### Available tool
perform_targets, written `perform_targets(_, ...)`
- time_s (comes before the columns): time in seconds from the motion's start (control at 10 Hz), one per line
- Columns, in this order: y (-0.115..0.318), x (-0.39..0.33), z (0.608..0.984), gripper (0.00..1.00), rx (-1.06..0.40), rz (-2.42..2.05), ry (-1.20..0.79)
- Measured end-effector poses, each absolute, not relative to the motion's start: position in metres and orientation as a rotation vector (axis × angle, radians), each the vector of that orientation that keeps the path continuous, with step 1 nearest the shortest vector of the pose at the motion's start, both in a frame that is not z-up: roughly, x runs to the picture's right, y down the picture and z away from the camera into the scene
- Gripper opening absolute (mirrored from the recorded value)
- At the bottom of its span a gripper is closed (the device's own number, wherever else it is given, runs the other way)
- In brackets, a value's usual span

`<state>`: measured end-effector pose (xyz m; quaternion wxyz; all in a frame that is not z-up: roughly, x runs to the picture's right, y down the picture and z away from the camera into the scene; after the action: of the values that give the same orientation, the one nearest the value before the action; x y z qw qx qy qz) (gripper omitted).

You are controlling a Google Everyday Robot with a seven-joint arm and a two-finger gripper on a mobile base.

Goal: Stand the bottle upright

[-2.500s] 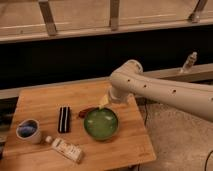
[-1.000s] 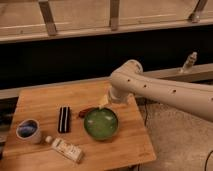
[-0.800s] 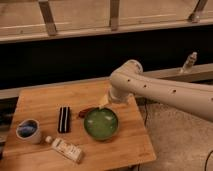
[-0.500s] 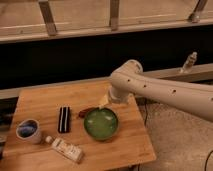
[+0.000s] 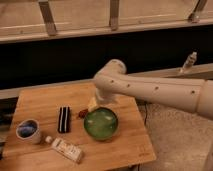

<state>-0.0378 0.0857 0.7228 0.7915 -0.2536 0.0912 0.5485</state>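
The bottle is small and cream-white with a white cap and a printed label. It lies on its side near the front edge of the wooden table, cap toward the left. My gripper hangs at the end of the white arm, just behind the green bowl and above the middle of the table. It is well to the right of and behind the bottle, and not touching it.
A black rectangular block lies left of the bowl. A small dark reddish thing sits between the block and the bowl. A blue-and-white cup stands at the front left. A clear slim bottle stands on the ledge at right.
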Motion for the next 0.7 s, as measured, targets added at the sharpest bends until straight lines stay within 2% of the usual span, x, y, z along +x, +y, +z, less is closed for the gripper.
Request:
perform_targets(0.3, 0.097, -0.13, 0.705, 0.8, -0.593, 1.004, 0.096)
perform_targets(0.7, 0.098, -0.133, 0.704, 0.8, -0.593, 0.995, 0.092)
